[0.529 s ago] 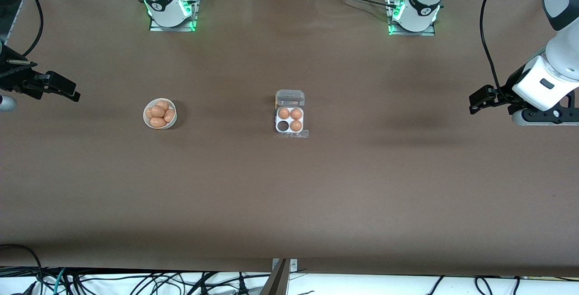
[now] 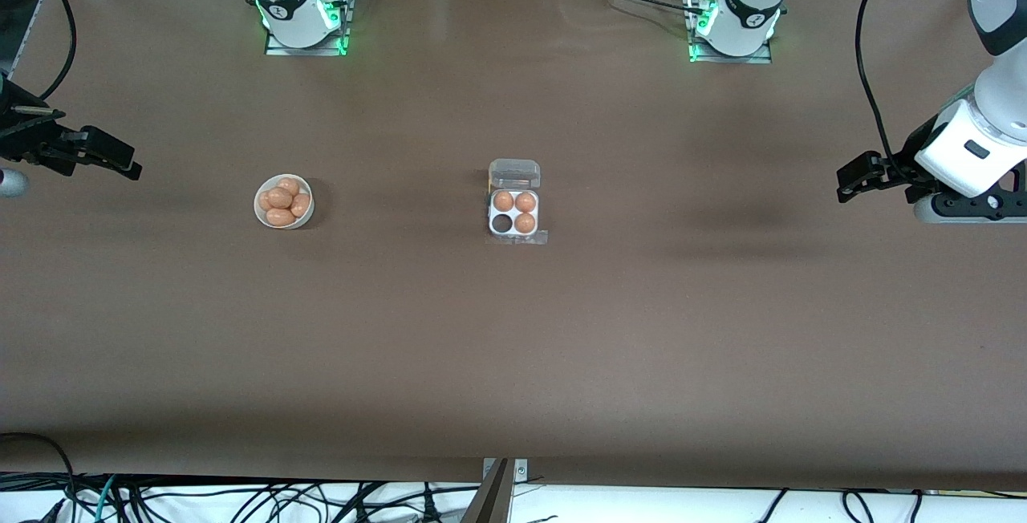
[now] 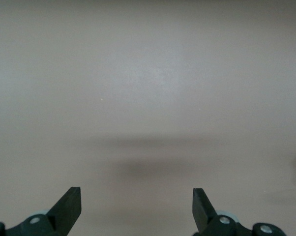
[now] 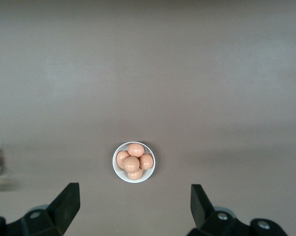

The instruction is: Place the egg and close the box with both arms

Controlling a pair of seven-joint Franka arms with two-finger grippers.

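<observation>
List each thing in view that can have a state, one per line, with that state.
box: lid open, three cups filled, one cup empty
lid: folded back, standing up at a slant from the box
bowl: upright, holding a pile of eggs
left gripper: open, empty, over the table's left-arm end
right gripper: open, empty, over the table's right-arm end, bowl in its wrist view

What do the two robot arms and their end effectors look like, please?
Both arms are white, rounded and jointed, with dark grey joint bands. Their bases glow green, and black cables trail along them. The left end effector and the right end effector are black, each with two flat, wedge-shaped fingers showing small round screw heads at the base.
</observation>
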